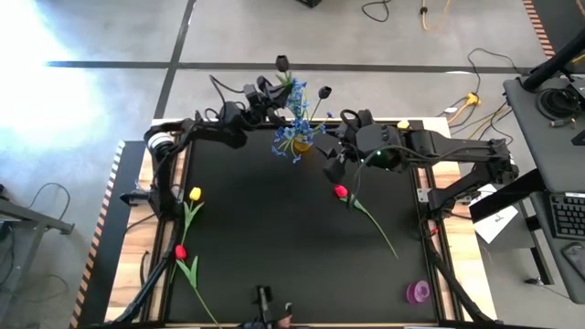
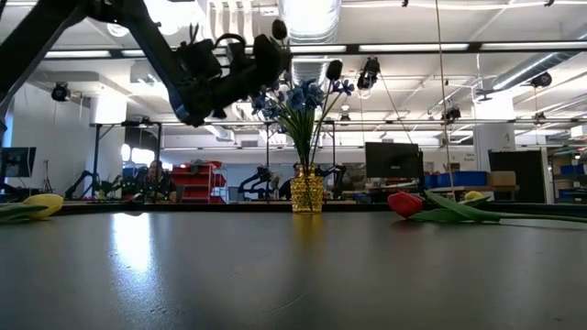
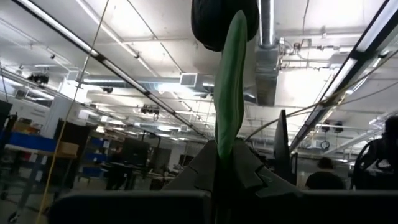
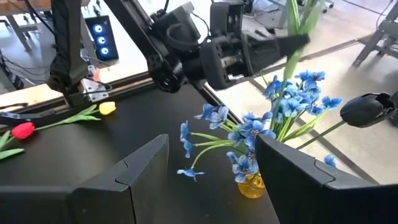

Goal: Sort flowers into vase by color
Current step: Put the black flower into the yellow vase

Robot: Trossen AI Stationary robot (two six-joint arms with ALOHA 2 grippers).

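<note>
From above, the left gripper (image 1: pixel 274 89) clamps a black tulip (image 1: pixel 282 63) beside the blue sprigs (image 1: pixel 294 128) in the gold vase (image 1: pixel 302 144). The right gripper (image 1: pixel 335 157) hovers near a red tulip (image 1: pixel 341 192). Level view: the vase (image 2: pixel 307 191) stands upright. Left wrist: fingers (image 3: pixel 249 171) grip the green stem (image 3: pixel 229 93). Right wrist: fingers (image 4: pixel 134 168) spread wide.

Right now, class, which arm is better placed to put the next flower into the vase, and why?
Left: its gripper already holds a black tulip beside the vase. The right gripper hovers open and empty.
</note>
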